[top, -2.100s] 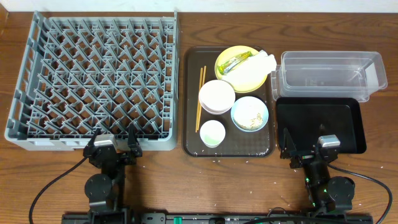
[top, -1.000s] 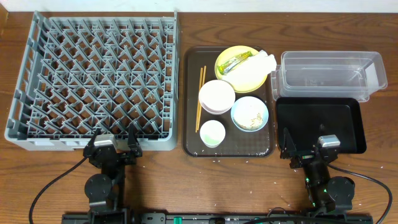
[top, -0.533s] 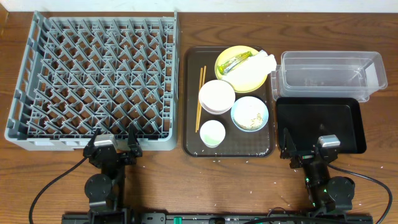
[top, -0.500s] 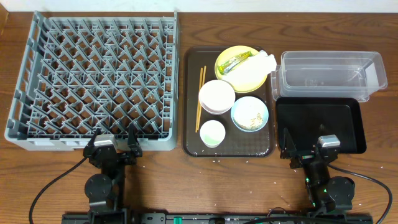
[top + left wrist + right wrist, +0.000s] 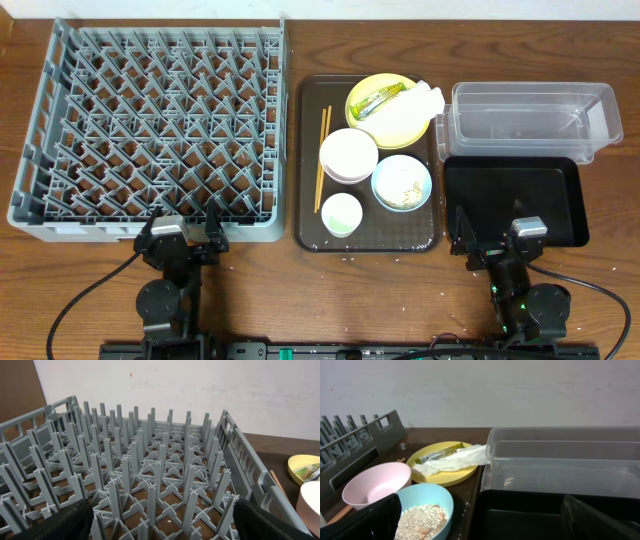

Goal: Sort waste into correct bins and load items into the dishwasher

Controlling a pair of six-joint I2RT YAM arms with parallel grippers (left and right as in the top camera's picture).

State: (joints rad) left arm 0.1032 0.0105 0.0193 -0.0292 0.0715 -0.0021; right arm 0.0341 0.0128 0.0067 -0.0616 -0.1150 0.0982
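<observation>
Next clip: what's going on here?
Nothing is handled yet. The left gripper and right gripper sit open at the table's near edge. The yellow plate with sachet and napkin, white bowl, blue bowl, cup and chopsticks lie on the brown tray; the grey rack, clear tub and black tray are empty.

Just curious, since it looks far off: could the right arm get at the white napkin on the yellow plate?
Probably yes. The napkin lies uncovered on the yellow plate, the right gripper is open, and nothing tall stands between them.
</observation>
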